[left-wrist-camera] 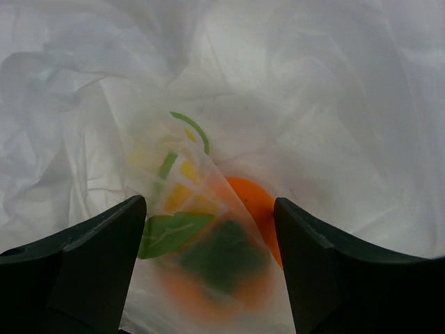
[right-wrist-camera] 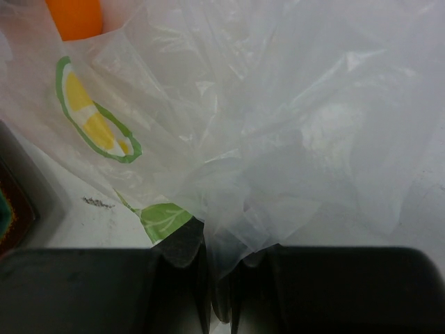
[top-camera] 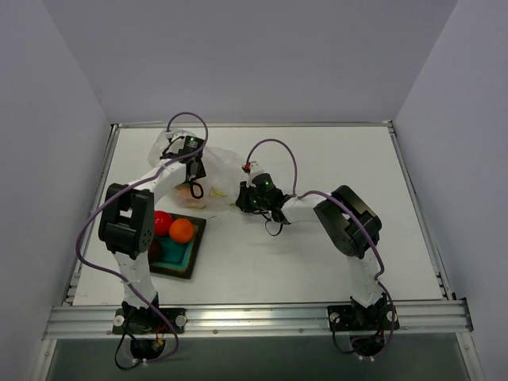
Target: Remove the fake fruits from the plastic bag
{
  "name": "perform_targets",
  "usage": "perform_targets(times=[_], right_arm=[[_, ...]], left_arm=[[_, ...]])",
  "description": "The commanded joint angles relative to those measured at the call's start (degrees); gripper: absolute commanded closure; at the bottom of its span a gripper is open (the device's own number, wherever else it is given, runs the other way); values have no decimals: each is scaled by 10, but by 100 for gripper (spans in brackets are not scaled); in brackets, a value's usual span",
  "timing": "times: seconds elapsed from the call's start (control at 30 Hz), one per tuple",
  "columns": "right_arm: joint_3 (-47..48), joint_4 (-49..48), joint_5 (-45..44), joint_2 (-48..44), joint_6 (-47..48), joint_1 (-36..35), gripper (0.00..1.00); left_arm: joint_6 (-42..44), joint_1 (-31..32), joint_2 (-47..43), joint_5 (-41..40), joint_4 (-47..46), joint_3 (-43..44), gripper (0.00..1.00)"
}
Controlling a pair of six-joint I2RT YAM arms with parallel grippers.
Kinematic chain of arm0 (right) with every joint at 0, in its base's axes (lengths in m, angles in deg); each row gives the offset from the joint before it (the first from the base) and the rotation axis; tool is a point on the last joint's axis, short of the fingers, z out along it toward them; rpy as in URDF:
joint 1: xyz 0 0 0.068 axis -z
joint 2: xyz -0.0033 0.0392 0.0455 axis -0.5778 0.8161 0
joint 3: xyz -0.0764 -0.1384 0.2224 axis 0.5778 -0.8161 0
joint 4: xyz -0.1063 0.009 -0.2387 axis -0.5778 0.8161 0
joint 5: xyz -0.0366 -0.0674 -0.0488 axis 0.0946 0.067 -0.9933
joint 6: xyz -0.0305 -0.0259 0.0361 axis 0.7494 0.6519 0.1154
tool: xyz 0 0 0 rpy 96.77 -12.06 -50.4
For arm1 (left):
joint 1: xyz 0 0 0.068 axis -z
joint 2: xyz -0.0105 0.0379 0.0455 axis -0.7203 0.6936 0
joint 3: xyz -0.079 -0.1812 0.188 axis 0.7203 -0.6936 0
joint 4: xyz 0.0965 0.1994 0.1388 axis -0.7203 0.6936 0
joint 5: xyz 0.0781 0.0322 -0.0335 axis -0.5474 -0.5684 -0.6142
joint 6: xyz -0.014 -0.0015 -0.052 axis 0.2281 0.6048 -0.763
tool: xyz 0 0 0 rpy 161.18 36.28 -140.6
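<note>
The plastic bag [top-camera: 226, 171] lies crumpled toward the table's [top-camera: 317, 254] far-left corner. The dish [top-camera: 189, 262] at the near-left edge holds a red fruit [top-camera: 162, 223] and an orange fruit [top-camera: 182, 230]. The right gripper [right-wrist-camera: 219, 257] is clenched on gathered film. The left gripper [left-wrist-camera: 208, 216] hangs spread over the bagged fruit [left-wrist-camera: 254, 202] (orange, green-topped, half veiled). Better to reach in through the bag's mouth than to pinch through the plastic.

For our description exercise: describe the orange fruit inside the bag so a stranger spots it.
Find the plastic bag at the table's far left. Between the left fingers, an orange fruit lies under its film. Unlike the teal dish's bare fruits, it shows a green calyx.
</note>
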Motion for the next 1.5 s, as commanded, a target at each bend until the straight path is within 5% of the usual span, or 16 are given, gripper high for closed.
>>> perform_targets(times=[0.0, 0.57, 0.83, 1.0, 1.07, 1.2, 1.47], right_arm=[[1, 9, 3, -21, 6, 0, 94], [3, 11, 6, -20, 6, -2, 94], [3, 11, 5, -20, 6, -4, 94], [3, 11, 3, -20, 6, -4, 94], [3, 10, 3, -20, 6, -4, 94], [4, 10, 2, -17, 6, -4, 94], [5, 7, 3, -14, 6, -5, 94]], left_arm=[[6, 0, -42, 9, -8, -18, 27], [-9, -2, -22, 96, 15, -37, 11], [-22, -3, -20, 138, 12, -49, 12], [-31, -3, -25, 150, 1, -54, 36], [-34, -6, -34, 146, 1, -54, 56], [-34, -13, -71, 128, -3, -53, 71], [-10, -7, -189, 40, -86, -104, 75]])
